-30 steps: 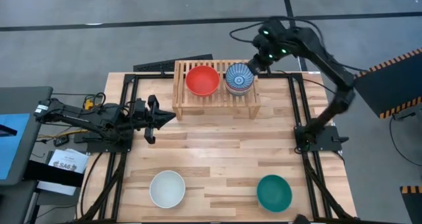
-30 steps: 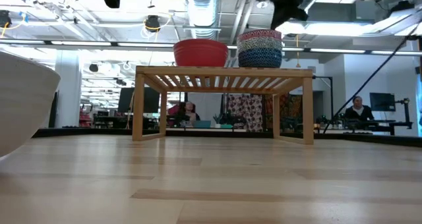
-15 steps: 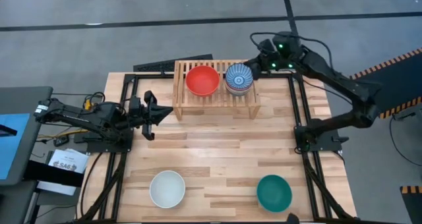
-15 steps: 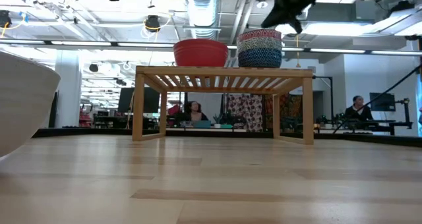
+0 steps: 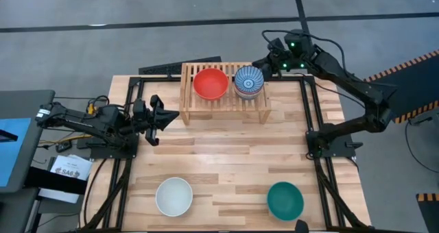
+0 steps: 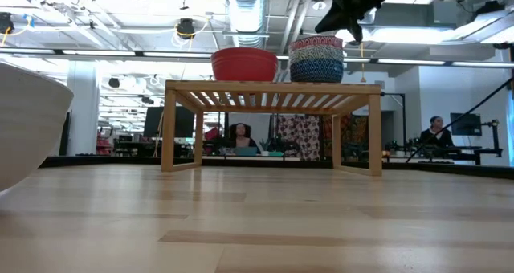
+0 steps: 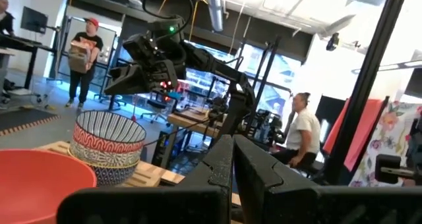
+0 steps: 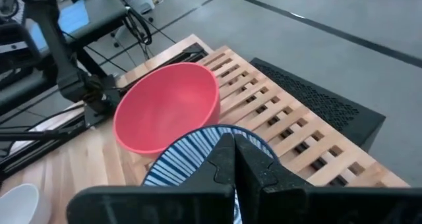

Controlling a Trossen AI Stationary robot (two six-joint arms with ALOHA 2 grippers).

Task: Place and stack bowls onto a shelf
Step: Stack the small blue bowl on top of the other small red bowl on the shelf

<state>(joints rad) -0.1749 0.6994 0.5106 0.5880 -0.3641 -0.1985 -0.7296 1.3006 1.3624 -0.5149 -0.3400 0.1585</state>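
The light-wood shelf stands at the table's far middle. On its slats sit the plain red bowl and, to its right, a stack of patterned bowls topped by the blue-and-white striped bowl. The white bowl and the teal bowl rest on the table near its near edge. My right gripper hovers shut, above and just far-right of the stack. My left gripper waits shut, left of the shelf.
A black mat lies beyond the shelf's far left corner. Dark frame rails run along both table sides. Bare planks stretch between the shelf and the two near bowls. People stand in the room behind the table.
My right gripper has tipped from pointing steeply down over the stack to a slant and its fingers have shifted slightly left. The left gripper has risen slightly. The bowls have stayed put.
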